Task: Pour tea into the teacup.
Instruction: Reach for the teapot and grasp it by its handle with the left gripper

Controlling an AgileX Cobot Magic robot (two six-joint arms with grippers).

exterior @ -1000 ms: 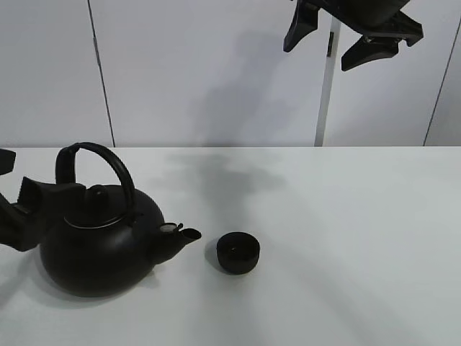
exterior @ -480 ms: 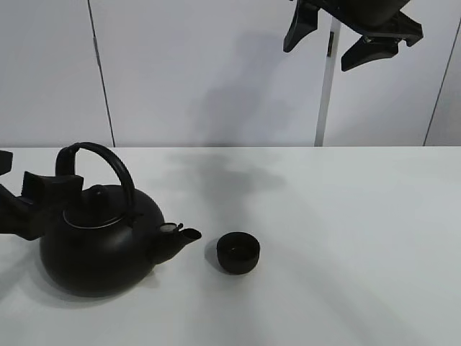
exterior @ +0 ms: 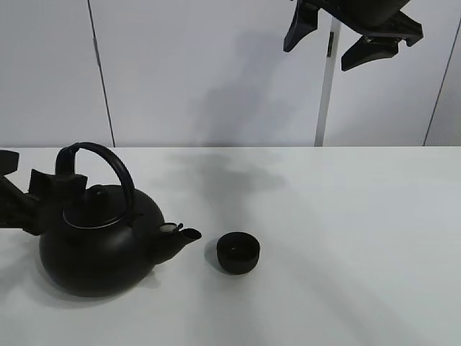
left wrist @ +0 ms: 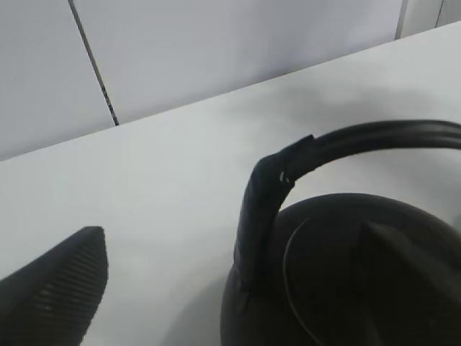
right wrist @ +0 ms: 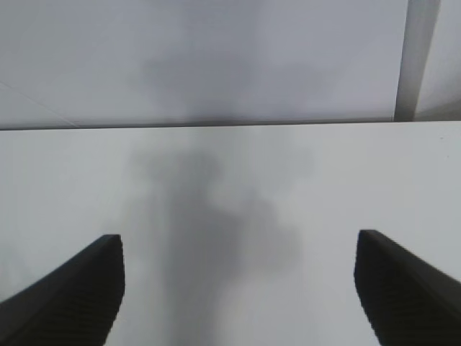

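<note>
The white bench (exterior: 346, 238) is carrying a big black kettle (exterior: 97, 245) on its left side; the right gripper (exterior: 320, 52) is hanging high above, and its wrist view is showing both fingers (right wrist: 72, 292) spread over bare bench; the left gripper (exterior: 32, 173) is hovering by the kettle's handle (left wrist: 346, 138), fingers spread, its wrist view catching one ribbed finger (left wrist: 54, 292) clear of the handle; only the high view is showing the teacup (exterior: 238, 251), sitting upright just beside the spout, not touching it.
</note>
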